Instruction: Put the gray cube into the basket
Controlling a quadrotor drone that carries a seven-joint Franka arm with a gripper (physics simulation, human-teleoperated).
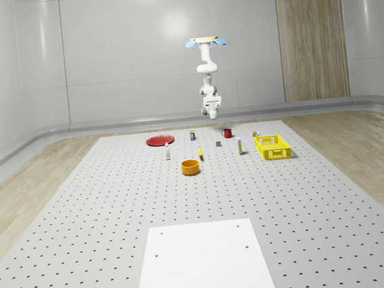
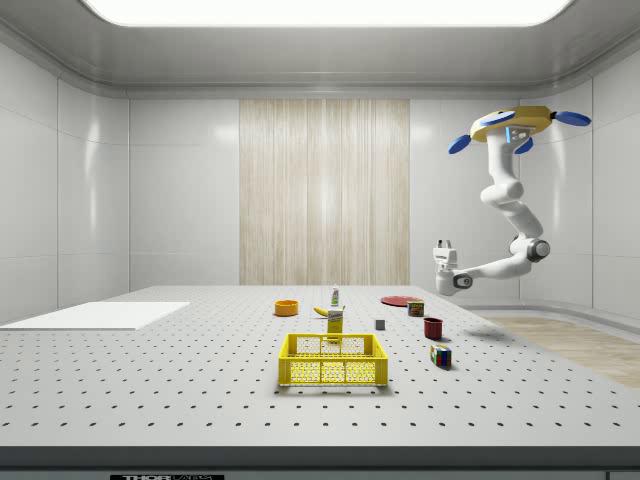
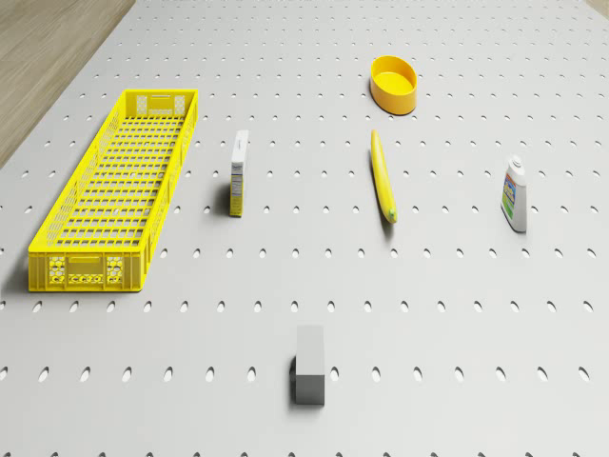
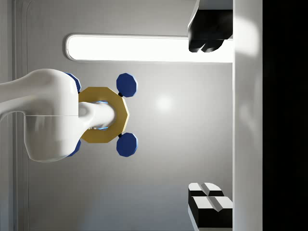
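Overhead, the drone (image 1: 205, 42) hovers high above the far part of the perforated table (image 1: 117, 212), arm folded down and forward, with the gripper (image 2: 444, 250) well clear of everything on the surface. In the wrist view the two fingertips (image 4: 208, 202) stand wide apart at opposite edges with nothing between them, so the gripper is open and empty; that camera looks up at the drone's underside and the ceiling light, not at the table. The gray cube (image 3: 310, 376) sits alone on the table below and ahead of the gripper, just left of the red mug (image 1: 227, 133) in the whole-scene view. The coming move turns on a long descent to the cube; the wrist must first swing downward, I judge. From the cube the basket lies beyond the upright small box (image 3: 238, 173), its long axis running away from the drone. Nearby are a banana (image 3: 383, 176), orange bowl (image 3: 394, 83) and bottle (image 3: 514, 193). The cube's exact footing under the gripper is hard to gauge.
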